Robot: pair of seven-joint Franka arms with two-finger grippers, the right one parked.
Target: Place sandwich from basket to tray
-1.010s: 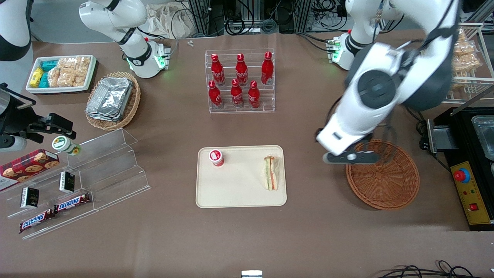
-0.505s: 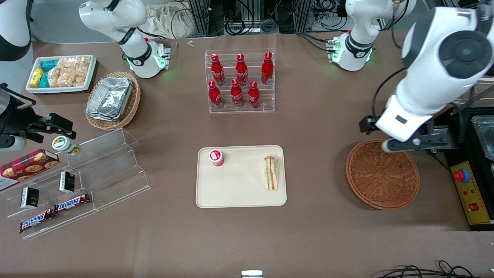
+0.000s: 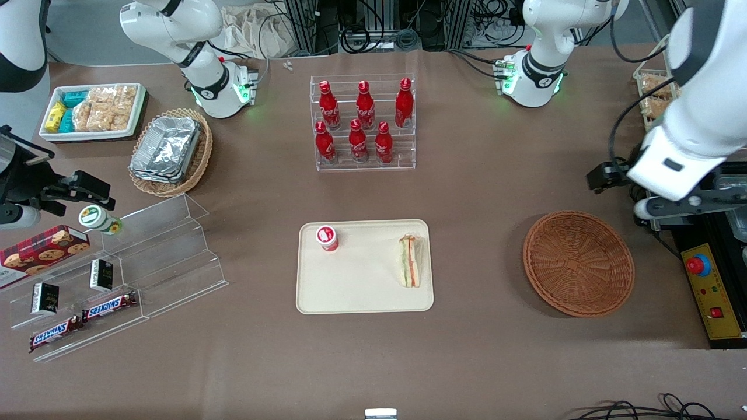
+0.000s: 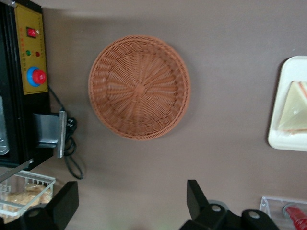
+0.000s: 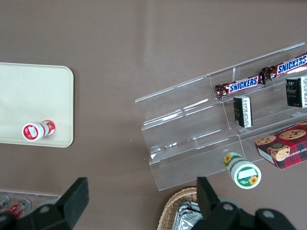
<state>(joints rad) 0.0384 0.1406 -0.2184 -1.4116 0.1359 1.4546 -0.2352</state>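
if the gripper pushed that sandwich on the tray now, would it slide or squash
The sandwich probably slides: clear wrap on the smooth tray. Its soft bread layers likely squash under a firm pinch. Standing on edge, it may tip. The gripper, open, hangs away from the basket.

We see a brown bench (image 3: 478, 192). On it lie the tray (image 3: 362, 291), the basket (image 3: 578, 262), a bottle rack (image 3: 365, 123), a clear stand (image 3: 163, 256) and an oval basket (image 3: 201, 151). The gripper (image 4: 132, 203) hangs open above the bench.
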